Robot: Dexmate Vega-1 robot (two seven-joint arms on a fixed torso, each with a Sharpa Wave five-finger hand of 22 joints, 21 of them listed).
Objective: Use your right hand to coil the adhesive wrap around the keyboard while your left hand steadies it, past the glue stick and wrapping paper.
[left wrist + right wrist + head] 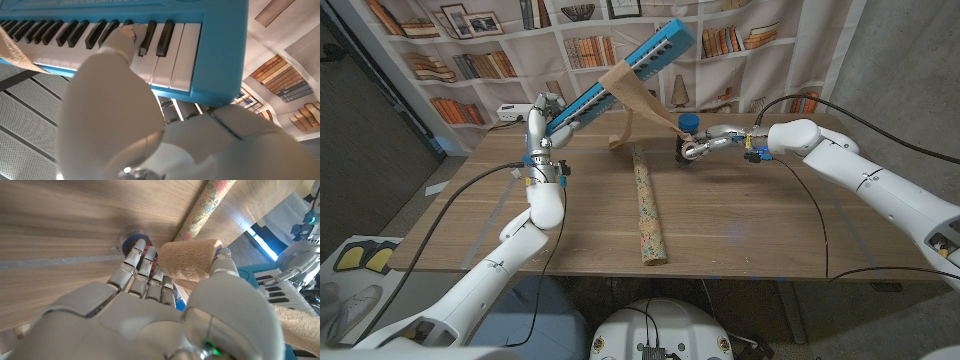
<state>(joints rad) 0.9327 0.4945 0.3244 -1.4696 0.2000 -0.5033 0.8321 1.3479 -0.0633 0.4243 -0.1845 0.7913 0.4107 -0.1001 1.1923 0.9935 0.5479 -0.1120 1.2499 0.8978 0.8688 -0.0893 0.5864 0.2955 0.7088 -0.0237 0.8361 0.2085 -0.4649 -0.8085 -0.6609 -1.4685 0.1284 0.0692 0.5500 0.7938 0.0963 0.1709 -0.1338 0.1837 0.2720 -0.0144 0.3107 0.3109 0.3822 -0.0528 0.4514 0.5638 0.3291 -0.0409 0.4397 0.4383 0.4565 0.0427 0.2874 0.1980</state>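
Keyboard (620, 75) first: the blue toy instrument is held up off the table at a slant, its low end in the left hand (545, 125) at the far left, its high end up toward the bookshelf backdrop. In the left wrist view that hand's fingers (131, 34) are pressed onto the keys, gripping the low end. A tan band of adhesive wrap (645, 95) already hugs the keyboard's middle, and its loose tail drops down and to the right to the roll, which the right hand (698, 148) holds just over the table at the far middle. In the right wrist view the roll is pinched between the thumb and the partly open fingers (145, 272).

The glue stick (689, 122), blue-capped, stands just beside that hand, on its far side. The wrapping paper (648, 205) lies lengthwise down the middle of the wooden table (770, 230), near the hand's left side.

I judge the coiling to be under way, with at most one turn on. The next move calls for carrying the roll up and around the keyboard with the tail kept taut, clear of the glue stick, while the left hand holds firm.
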